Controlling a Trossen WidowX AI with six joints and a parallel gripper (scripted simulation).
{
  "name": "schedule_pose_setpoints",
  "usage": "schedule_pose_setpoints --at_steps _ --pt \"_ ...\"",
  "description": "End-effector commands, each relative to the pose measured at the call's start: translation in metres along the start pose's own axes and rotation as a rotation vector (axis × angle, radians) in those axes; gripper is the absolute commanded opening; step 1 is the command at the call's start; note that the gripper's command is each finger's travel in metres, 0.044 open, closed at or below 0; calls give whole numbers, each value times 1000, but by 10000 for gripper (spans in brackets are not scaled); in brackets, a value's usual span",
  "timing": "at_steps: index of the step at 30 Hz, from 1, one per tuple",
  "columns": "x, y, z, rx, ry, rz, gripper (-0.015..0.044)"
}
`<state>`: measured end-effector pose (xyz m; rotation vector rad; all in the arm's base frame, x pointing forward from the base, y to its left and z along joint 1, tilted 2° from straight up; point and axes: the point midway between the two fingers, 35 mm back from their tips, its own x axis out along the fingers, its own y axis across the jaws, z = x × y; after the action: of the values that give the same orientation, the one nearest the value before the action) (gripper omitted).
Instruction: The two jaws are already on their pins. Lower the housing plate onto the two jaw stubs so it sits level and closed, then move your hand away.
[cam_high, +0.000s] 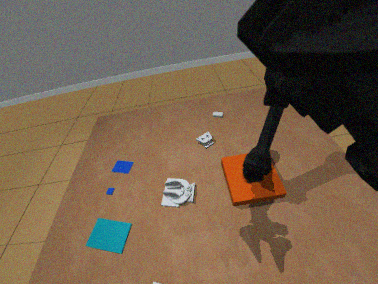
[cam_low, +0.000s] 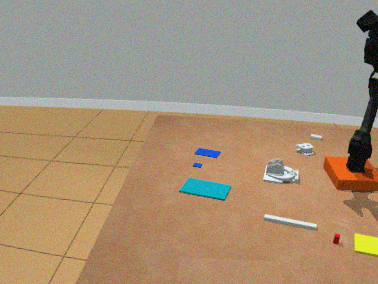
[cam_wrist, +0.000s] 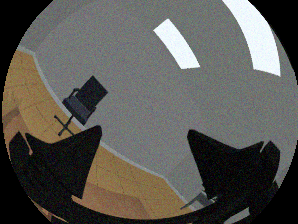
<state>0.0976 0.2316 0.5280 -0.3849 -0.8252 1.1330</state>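
Note:
A white assembly (cam_high: 170, 202) (cam_low: 272, 179) with a squarish base and a round ring lies on the brown mat. Two grey upright pieces (cam_high: 174, 184) (cam_low: 275, 167) stand on its left part. A smaller white part (cam_high: 205, 139) (cam_low: 304, 148) with dark marks lies apart, farther back. Which piece is the housing plate, and whether it sits level, I cannot tell at this size. My gripper (cam_wrist: 145, 132) is open and empty in the wrist view, pointing towards the wall and well away from the white parts. Its fingertips are not distinct in the top and exterior views.
The arm stands on an orange block (cam_high: 235, 192) (cam_low: 340, 177), right of the assembly. Also on the mat: a teal plate (cam_high: 109, 236) (cam_low: 205, 189), a blue plate (cam_high: 123, 167) (cam_low: 207, 153), a white bar (cam_low: 290, 222), a red block (cam_low: 336, 239) and a yellow plate (cam_low: 366, 244).

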Motion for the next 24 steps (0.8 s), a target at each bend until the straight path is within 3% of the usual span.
schedule_pose_setpoints --at_steps 1,24 --pt "3 -6 -22 20 78 -19 440" --pt "-17 -43 -138 157 478 -165 440"
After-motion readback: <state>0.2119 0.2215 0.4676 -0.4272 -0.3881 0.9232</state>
